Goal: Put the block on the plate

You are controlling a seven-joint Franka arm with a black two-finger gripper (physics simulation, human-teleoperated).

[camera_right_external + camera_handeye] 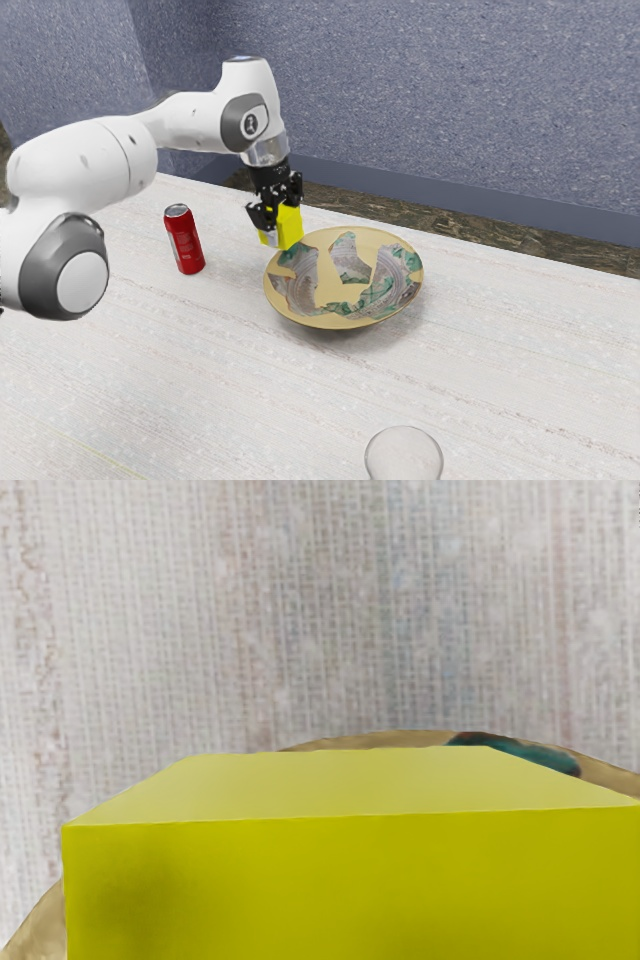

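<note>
Your gripper is squeezing the yellow block, with one finger on each side. The block is hanging up high, by the rim of the plate that is nearest the exterior view's left. It is not sitting on the plate, so you are looking at a job with the picking up done and the putting down to do.

The big worry is the rim. If you are letting go here, the block may be landing half on and half off, then tipping over and rolling onto the desk. You are probably needing to bring it more over the middle first.

The plate is sloping up at its sides like a bowl. If you are going sideways too low, the block may be bumping the rim and pushing the plate away, or twisting in the grip. If you are dropping it from too high, it may be bouncing or sliding on the slope. If you are pressing down too hard, the plate may be tipping.

The red can is standing apart, toward the exterior view's left. If the arm is swinging back that way and low, it may be knocking the can down.
</note>
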